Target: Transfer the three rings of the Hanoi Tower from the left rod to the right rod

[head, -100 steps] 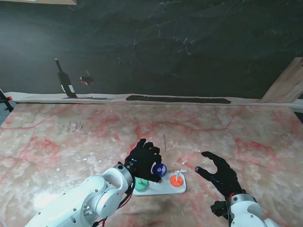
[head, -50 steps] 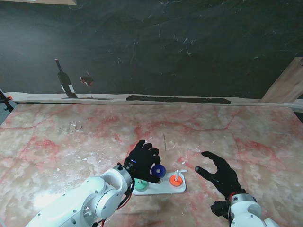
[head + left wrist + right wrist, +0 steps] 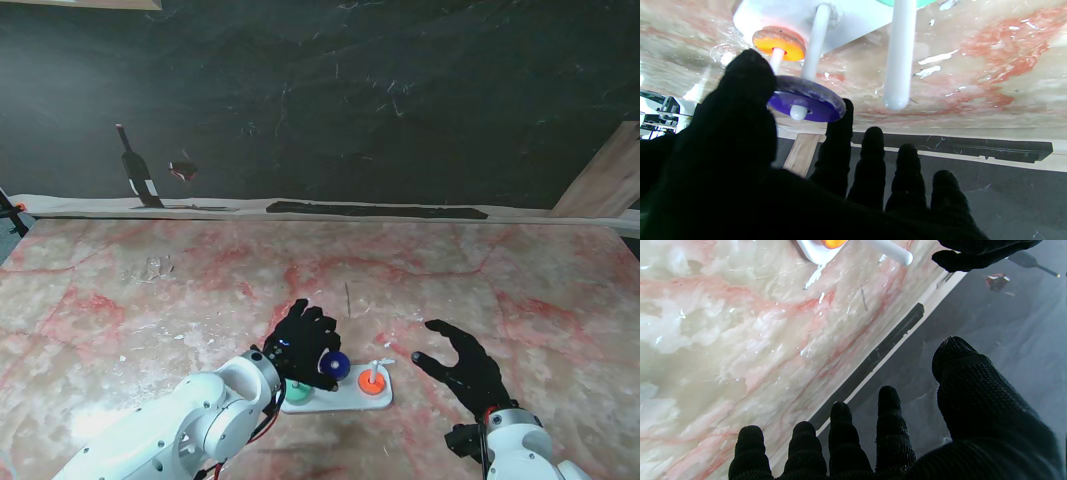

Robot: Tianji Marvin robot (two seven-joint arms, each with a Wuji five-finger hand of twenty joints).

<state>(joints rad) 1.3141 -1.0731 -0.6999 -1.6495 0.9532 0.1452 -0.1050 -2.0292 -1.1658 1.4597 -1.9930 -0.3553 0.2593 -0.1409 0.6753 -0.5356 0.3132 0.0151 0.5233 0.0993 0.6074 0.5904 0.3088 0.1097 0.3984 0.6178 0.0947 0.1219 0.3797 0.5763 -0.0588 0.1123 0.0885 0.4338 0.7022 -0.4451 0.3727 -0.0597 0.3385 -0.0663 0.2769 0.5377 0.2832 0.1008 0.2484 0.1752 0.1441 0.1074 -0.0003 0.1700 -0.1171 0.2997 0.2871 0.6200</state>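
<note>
Pinching the blue ring [image 3: 806, 101] between its thumb and first finger, the left hand [image 3: 302, 343] hangs over the middle of the white base [image 3: 340, 398]. In the left wrist view the ring sits tilted with the tip of the middle rod [image 3: 813, 60] poking through its hole, so it is threaded on but high up the rod, well clear of the base. The other fingers [image 3: 872, 166] of that hand are stretched out straight, side by side, touching nothing.

On the base, the green ring [image 3: 298, 392] lies flat at the foot of the left rod [image 3: 900, 53], partly hidden under the left hand from the stand's view. The orange ring [image 3: 372, 380] lies at the foot of the right rod [image 3: 378, 366], just beside the blue ring on the robot's right.

The right hand [image 3: 465, 368] is to the right of the base, near it but apart, palm facing sideways over the pink-veined marble surface [image 3: 520, 290]. Its fingers [image 3: 840, 436] are spread and it holds nothing; the thumb points toward the base. In the right wrist view the corner of the base and an edge of the orange ring show.

Farther away, a dark wall [image 3: 350, 100] rises behind the surface, with a wooden board [image 3: 605, 180] leaning at its right end
</note>
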